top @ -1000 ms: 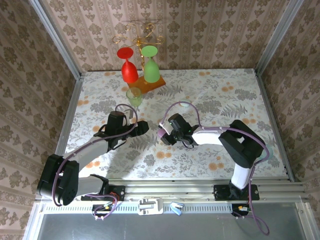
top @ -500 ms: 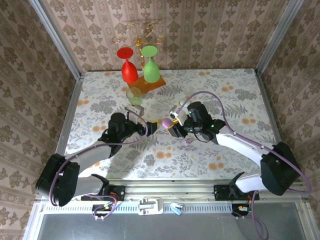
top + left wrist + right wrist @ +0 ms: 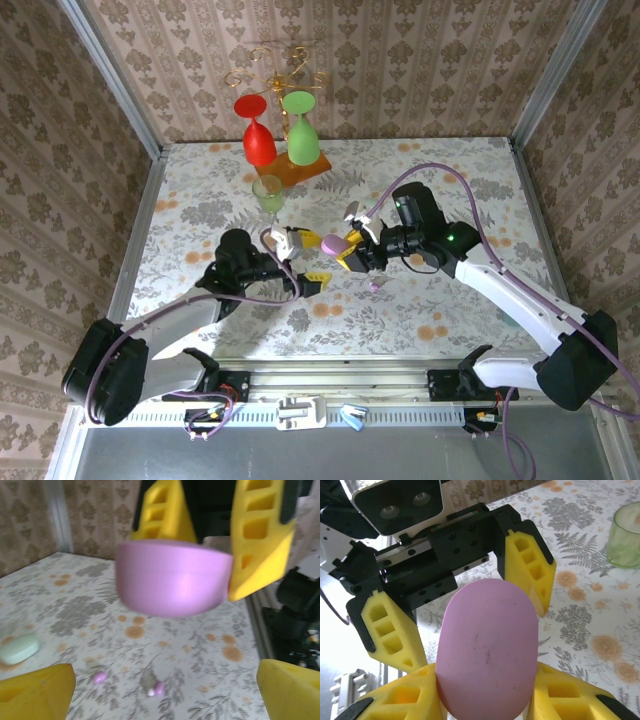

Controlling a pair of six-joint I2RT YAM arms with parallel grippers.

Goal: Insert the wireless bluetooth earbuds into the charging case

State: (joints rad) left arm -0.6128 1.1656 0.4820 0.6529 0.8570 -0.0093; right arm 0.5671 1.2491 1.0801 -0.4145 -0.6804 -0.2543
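Earbuds [image 3: 100, 677] lie loose on the floral table [image 3: 500, 180], in the open patch below and ahead of the two grippers. The left wrist view catches one lilac bud and, near it, a lilac-and-whitish speck too blurred to separate, while the overhead view gives a single lilac dot just on the near side of the right gripper [image 3: 347, 252]. They are too small to tell which way they point. The right gripper is clamped on the purple case [image 3: 331, 243], raised off the table. From the right wrist its oval runs lengthwise out past the fingertips, toward the left gripper [image 3: 306, 260], whose jaws stand wide apart, holding nothing. A mint case [image 3: 19, 649] lies apart from the buds. The green cup [image 3: 268, 192] and glass rack [image 3: 292, 172] stand well back, with bare cloth all round.
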